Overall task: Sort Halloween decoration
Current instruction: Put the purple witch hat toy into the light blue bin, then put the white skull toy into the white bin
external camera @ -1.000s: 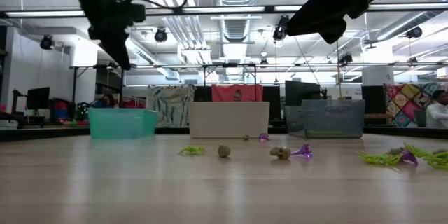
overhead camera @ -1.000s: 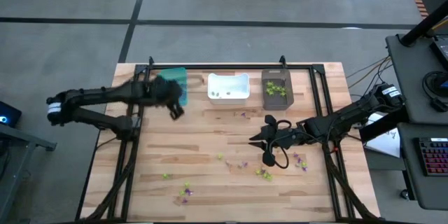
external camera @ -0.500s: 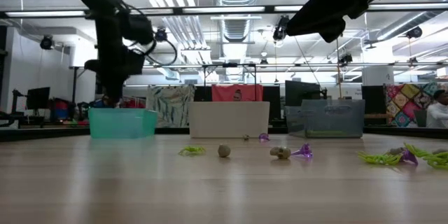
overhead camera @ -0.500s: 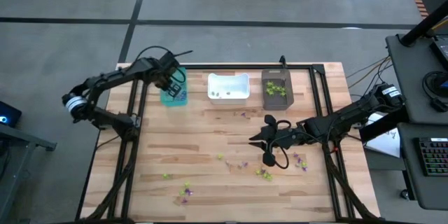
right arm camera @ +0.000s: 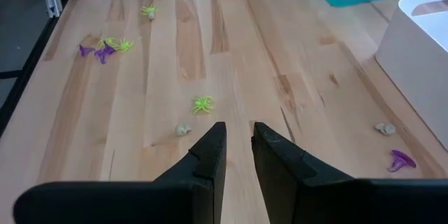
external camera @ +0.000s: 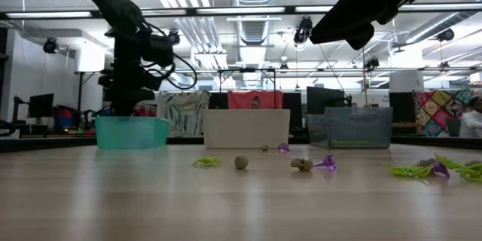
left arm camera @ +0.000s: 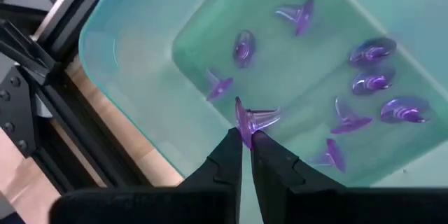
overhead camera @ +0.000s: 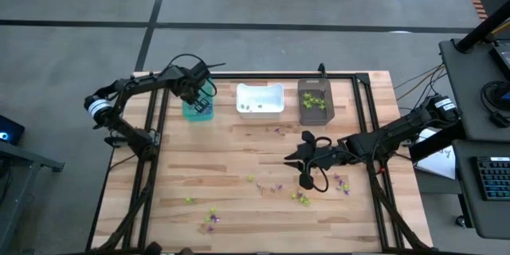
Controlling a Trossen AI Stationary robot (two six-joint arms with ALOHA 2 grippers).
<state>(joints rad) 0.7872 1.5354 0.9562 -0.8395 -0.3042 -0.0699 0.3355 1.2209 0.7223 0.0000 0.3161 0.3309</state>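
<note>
My left gripper [overhead camera: 198,96] hangs over the teal bin [overhead camera: 205,112], pointing steeply down, shut on a small purple hat-shaped trinket [left arm camera: 253,119]. Several purple trinkets [left arm camera: 371,82] lie on that bin's floor. More Halloween decoration lies loose on the wooden table: purple and lime-green pieces [overhead camera: 301,198] near the middle front and others [overhead camera: 211,220] at the near left. My right gripper [overhead camera: 288,158] hovers above the table's middle. Its fingers [right arm camera: 210,147] stand slightly open, with nothing between them. My left gripper pinches the purple trinket by the lower edge of its thin brim [left arm camera: 244,133] between its two fingertips. The fingers come from above, pointing down. The trinket stands out past the fingertips, its cone pointing sideways, clear of the bin's floor.
A white bin [overhead camera: 260,100] holding a few pale pieces and a dark brown bin [overhead camera: 314,102] holding green pieces stand to the right of the teal one, along the far edge. Black frame rails [overhead camera: 358,96] run along the table's far and side edges.
My left gripper has swung toward the table's far edge and sunk until it hangs just over the teal bin. My right gripper has kept still.
</note>
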